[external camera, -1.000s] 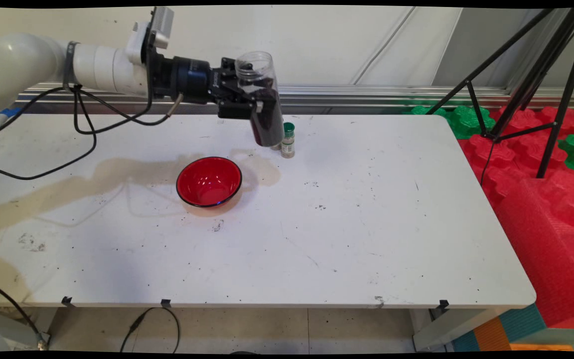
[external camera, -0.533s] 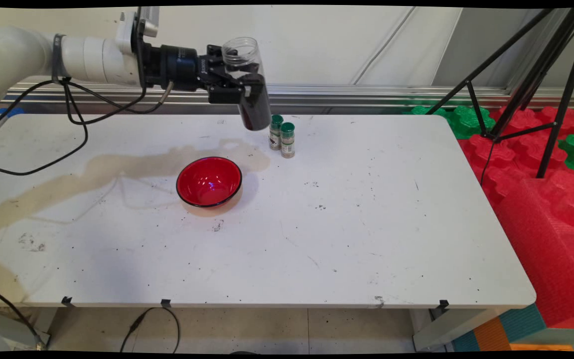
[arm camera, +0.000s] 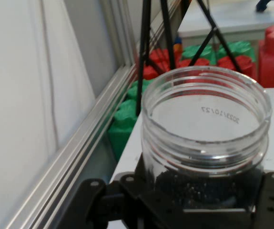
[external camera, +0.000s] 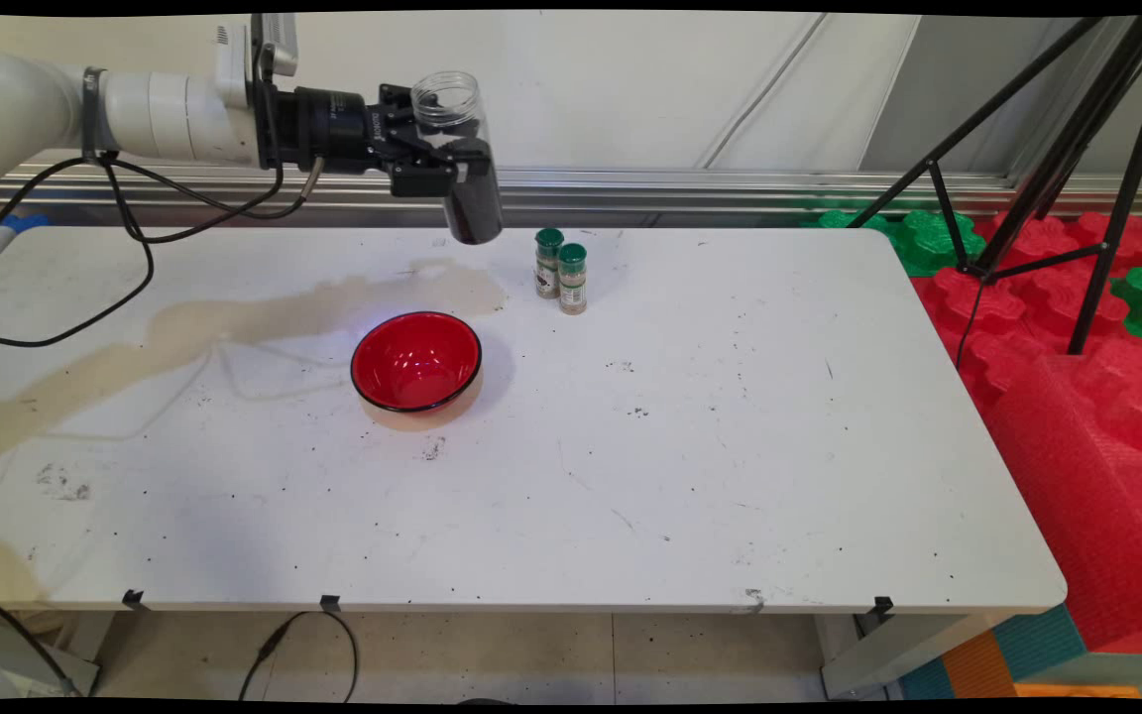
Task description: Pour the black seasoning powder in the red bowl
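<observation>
Black two-finger pincer [external camera: 460,171] clamped on clear lidless plastic jar [external camera: 462,164] of dark grains — held upright, high above white table [external camera: 730,446], behind red bowl [external camera: 416,361]; two green-capped spice bottles [external camera: 561,270] nearby.

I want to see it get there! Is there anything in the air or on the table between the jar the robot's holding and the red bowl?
No. The jar hangs in the gripper above the table; only bare tabletop separates it from the red bowl. The spice bottles stand aside.
</observation>
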